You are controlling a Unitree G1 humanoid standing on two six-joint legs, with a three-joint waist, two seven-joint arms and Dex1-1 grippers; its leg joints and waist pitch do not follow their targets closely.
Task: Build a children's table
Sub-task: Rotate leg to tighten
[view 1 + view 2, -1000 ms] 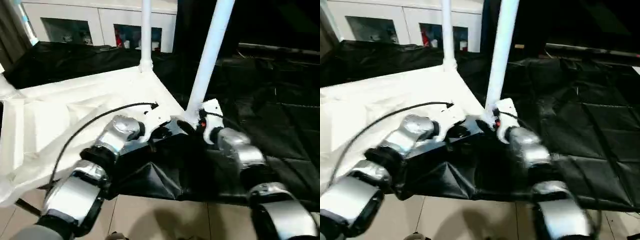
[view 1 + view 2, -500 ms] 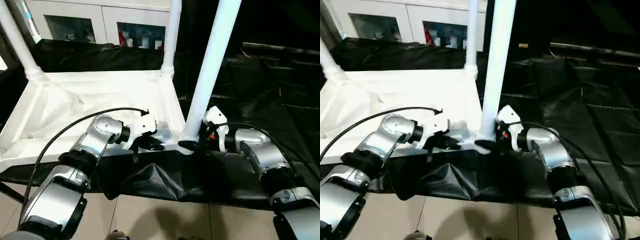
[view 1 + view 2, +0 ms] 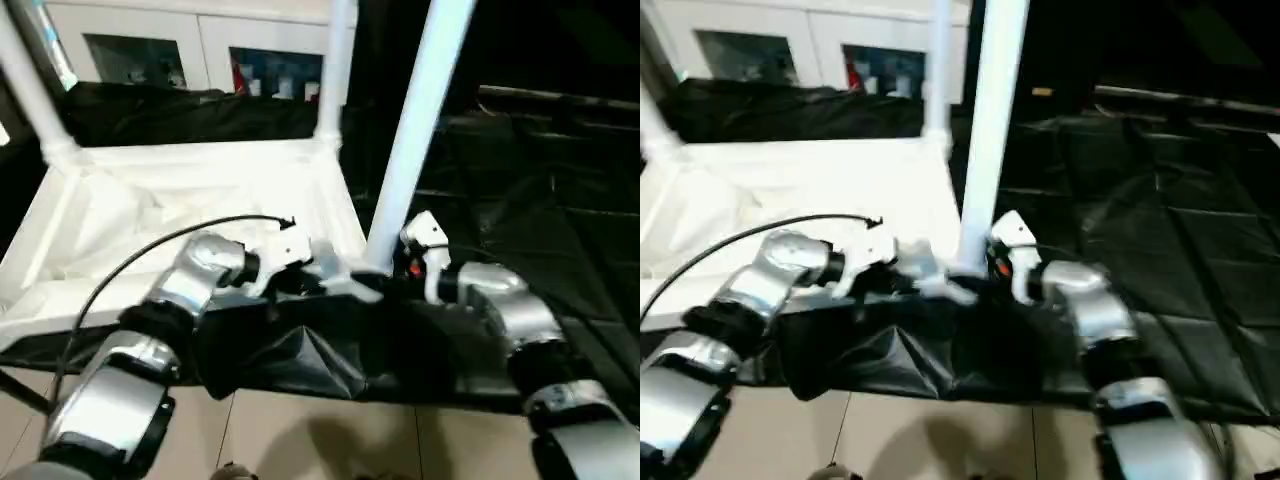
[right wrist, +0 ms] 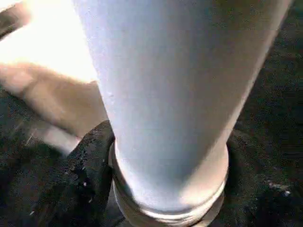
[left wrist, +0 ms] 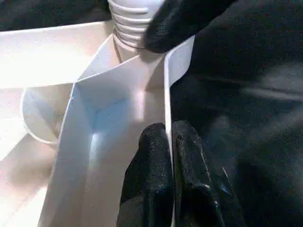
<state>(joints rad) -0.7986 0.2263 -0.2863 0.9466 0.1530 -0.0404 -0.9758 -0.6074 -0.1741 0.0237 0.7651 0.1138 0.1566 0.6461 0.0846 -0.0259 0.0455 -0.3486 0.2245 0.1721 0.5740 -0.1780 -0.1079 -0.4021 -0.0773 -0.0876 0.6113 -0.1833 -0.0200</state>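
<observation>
The tabletop (image 3: 190, 195) lies upside down on a bench covered with black sheet (image 3: 520, 200), its ribbed underside facing up, toward the bench's left half and reaching the near edge. Three legs stand upright in corner sockets: the near-right leg (image 3: 415, 120), the far-right leg (image 3: 335, 70) and the far-left leg (image 3: 30, 85). The near-right leg's ribbed base sits in its socket (image 5: 130, 28) at the tabletop's near-right corner.

The left gripper (image 5: 170, 142) is pinched on the thin rim wall (image 5: 166, 90) of the tabletop, one black finger on each face of the wall, the fingers nearly together. In the head views it sits at the near edge, just left of the near-right corner (image 3: 300, 275).

The right gripper (image 4: 165, 189) straddles the base of the near-right leg, one finger (image 4: 92, 161) against one side of the tube and the other against the opposite side. The jaws stand at about the leg's width; whether they press on it cannot be told.

A white cabinet (image 3: 200, 45) with glass doors stands behind the bench. Light floor (image 3: 320, 440) shows below the near edge.
</observation>
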